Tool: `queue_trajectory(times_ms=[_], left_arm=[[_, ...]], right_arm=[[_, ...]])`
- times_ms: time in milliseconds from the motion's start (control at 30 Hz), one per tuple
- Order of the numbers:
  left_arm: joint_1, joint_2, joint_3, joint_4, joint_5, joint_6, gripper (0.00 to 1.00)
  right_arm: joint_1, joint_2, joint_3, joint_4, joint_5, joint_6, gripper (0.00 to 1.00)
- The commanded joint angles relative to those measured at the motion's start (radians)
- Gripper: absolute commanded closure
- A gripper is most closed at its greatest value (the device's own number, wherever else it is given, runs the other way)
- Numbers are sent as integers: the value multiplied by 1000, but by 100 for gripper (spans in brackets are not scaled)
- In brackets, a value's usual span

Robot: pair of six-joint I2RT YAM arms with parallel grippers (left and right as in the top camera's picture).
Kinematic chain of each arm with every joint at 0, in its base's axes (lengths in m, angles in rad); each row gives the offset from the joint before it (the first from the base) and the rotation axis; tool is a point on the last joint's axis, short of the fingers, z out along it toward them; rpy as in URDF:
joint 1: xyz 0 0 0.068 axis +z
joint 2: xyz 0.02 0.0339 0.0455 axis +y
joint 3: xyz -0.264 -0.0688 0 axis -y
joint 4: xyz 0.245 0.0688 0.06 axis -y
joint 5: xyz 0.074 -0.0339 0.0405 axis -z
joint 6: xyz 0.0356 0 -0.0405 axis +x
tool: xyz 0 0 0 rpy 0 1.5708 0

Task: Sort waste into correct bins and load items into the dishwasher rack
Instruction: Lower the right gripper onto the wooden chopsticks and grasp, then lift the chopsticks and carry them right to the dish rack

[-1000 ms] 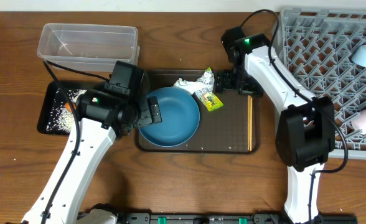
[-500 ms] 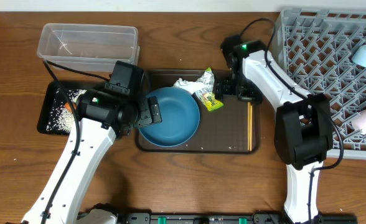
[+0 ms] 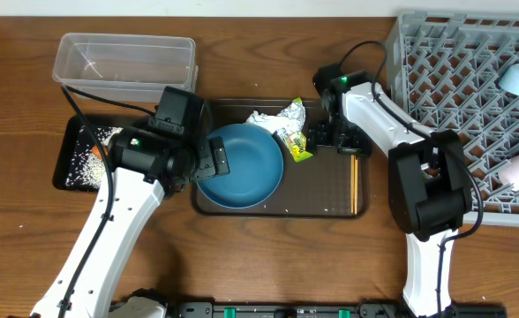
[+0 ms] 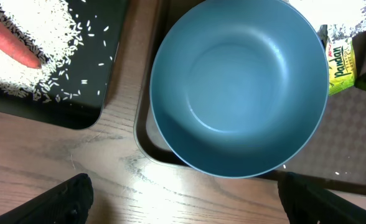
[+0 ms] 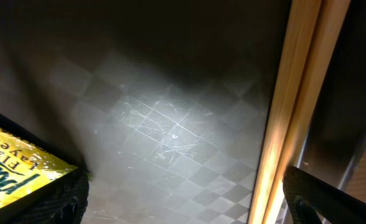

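Both grippers were found with jaws apart: the left gripper (image 4: 198, 200) was held over the dark-blue plate (image 4: 239, 87) on the serving tray (image 3: 321, 185), right of the black tray (image 3: 63, 177) of rice (image 4: 55, 31). The right gripper (image 5: 183, 199) was set low between wrapper (image 3: 297, 141) and chopsticks (image 3: 354, 177); a shift right before closing was judged wise, so the chopsticks alone would be pinched. Since a second earlier, only the right gripper had been brought nearer, toward the chopsticks.
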Motion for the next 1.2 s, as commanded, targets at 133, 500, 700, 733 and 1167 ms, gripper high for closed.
queue_trajectory(times_ms=[133,500,700,733,1167], left_arm=[[-1,2,-2,-3,-16,-13,2],[-1,2,-2,-3,-16,-13,2],[-1,2,-2,-3,-16,-13,2],[-1,2,-2,-3,-16,-13,2],[-1,2,-2,-3,-16,-13,2]], right_arm=[[11,10,-19,19,-6,-11,2],[11,10,-23,29,-6,-11,4],[11,10,-56,56,-5,-11,4],[11,10,-62,63,-5,-11,4],[5,10,-102,87,-5,-44,59]])
